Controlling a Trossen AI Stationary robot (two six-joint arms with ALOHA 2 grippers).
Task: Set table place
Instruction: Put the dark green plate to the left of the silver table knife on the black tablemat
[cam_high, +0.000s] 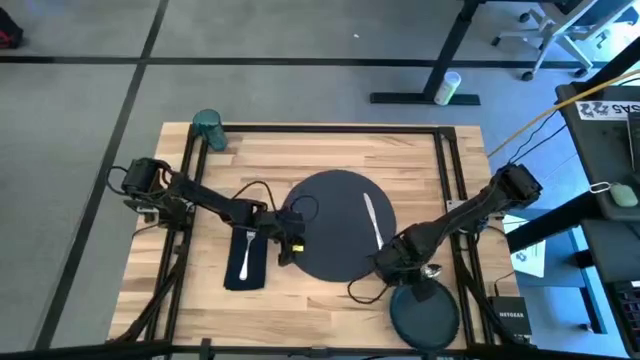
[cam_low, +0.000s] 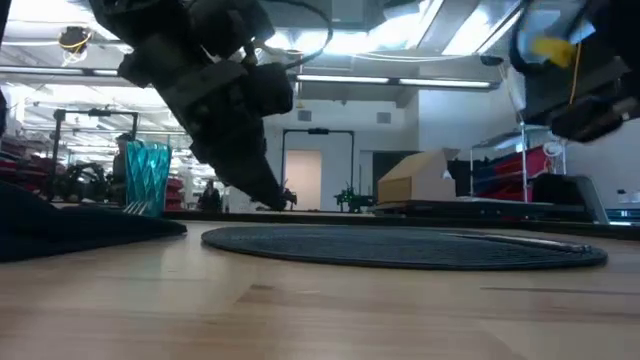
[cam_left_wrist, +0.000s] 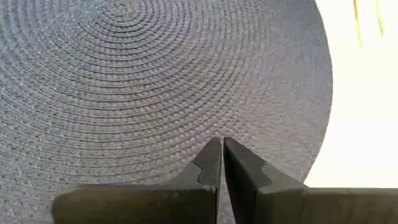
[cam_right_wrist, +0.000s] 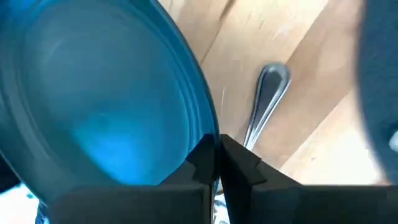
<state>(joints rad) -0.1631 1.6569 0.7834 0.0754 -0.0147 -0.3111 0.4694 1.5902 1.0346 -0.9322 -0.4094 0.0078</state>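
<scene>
High view: left gripper sits over the left edge of the round charger at mid tabletop. Just left of it lies the napkin with a fork on top. A knife rests on the charger's right part. Right gripper is at the charger's near-right edge, at the rim of the dark plate at the near tabletop edge. Cup stands at the far left corner, well apart from both.

Low view: charger lies flat; cup upright at the left; left gripper points down near the charger's far rim.

Left wrist view: fingers closed together, tips nearly touching, nothing between them; woven charger directly beyond the tips.

Right wrist view: fingers closed, holding the plate's rim. Plate extends to one side of the tips, its rim between them; spoon on bare wood just past them.
</scene>
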